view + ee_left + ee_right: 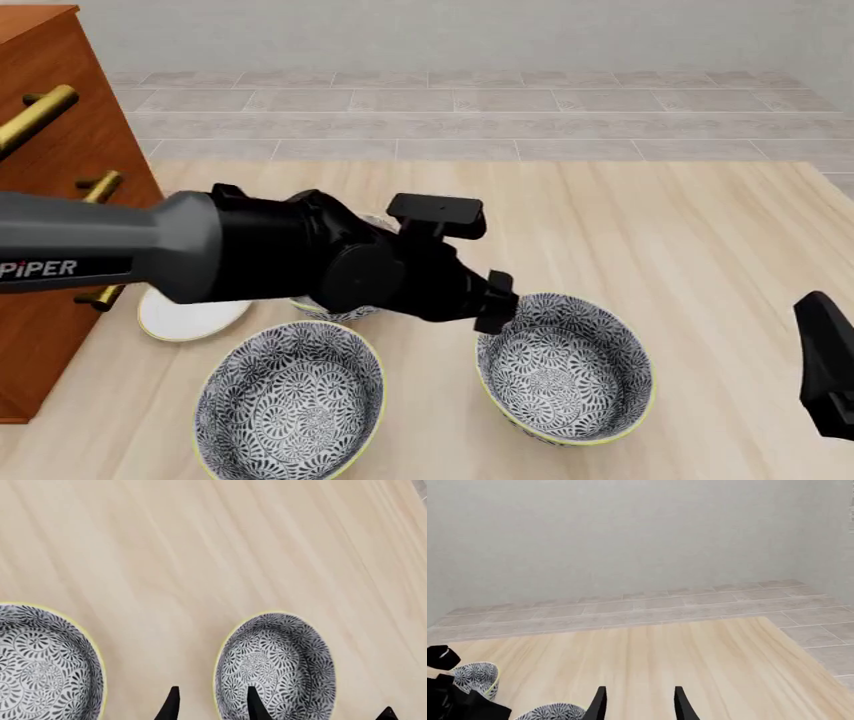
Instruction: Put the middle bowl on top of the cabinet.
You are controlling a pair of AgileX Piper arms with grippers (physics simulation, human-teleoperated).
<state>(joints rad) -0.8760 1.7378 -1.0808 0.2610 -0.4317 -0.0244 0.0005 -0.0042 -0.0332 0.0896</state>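
left tool [212, 690] spread, empty | straddles near rim of middle bowl [273, 665], one fingertip inside, one outside over bench [200, 555] | right tool [639, 690] spread, well apart

table [694, 230]: pale wood, fine straight grain, smooth and matt
bowls [566, 366]: glazed-looking, dense grey-and-white floral print inside and out (thin pale yellow rim)
cabinet [54, 120]: reddish-brown wood, satin
handles [38, 113]: brass-coloured metal, slightly shiny
saucer [187, 317]: plain white, smooth
left arm [267, 255]: grey and black casing, matt
floor [467, 110]: pale tiles, matt
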